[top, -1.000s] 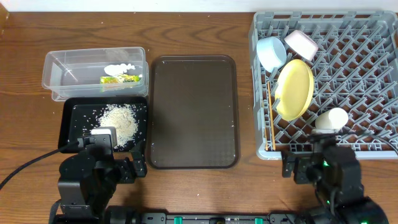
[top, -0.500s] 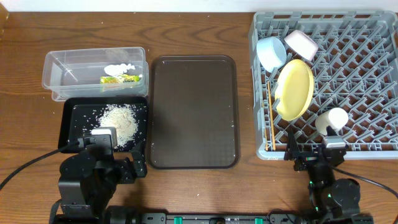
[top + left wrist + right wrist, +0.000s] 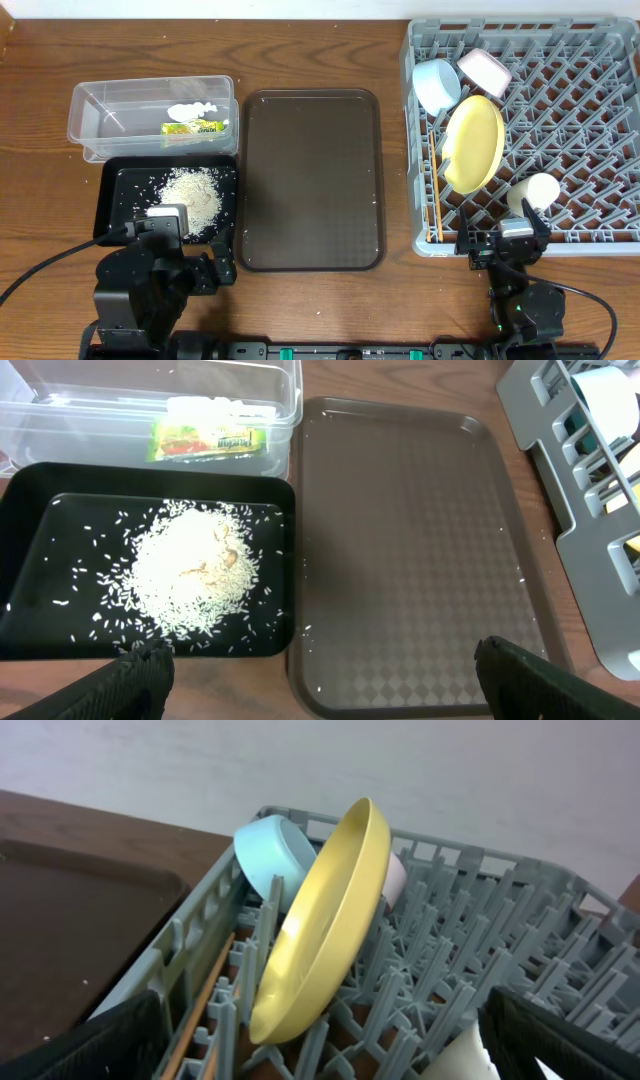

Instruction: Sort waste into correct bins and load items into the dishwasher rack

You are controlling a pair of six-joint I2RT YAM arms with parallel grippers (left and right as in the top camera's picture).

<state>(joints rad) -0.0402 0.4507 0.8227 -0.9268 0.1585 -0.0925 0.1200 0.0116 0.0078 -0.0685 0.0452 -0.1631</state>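
My left jaws hang at 7 o'clock of the overhead view. They are spread wide and hold nothing. From the left wrist I see one tip at each lower corner, above the near edges of the black tray (image 3: 112,203) and the brown serving tray (image 3: 310,180). My right jaws sit at 4 o'clock, over the near end of the dishwasher rack (image 3: 590,120), and are equally wide open and empty.

The rack fills the desk (image 3: 300,50) from 1 to 4 o'clock. The yellow plate (image 3: 473,143) stands on edge between the pegs near the rack's 9 o'clock wall, leaning. The light blue bowl (image 3: 437,84) is at the plate's 11 o'clock, with the white bowl (image 3: 484,72) just beside it toward 2 o'clock. The chopsticks (image 3: 436,190) lie along the 9 o'clock wall. The cup (image 3: 533,192) rests among the pegs at the plate's 4 o'clock, close to my right jaws.

The rice (image 3: 192,194) is heaped in the black tray at 8 o'clock, with loose grains scattered around the heap. The clear tub (image 3: 100,110) is just beside that tray at its 12 o'clock and holds the wrapper (image 3: 194,127) and the tissue (image 3: 190,109). The brown serving tray lies at the centre with a few pale specks on it.
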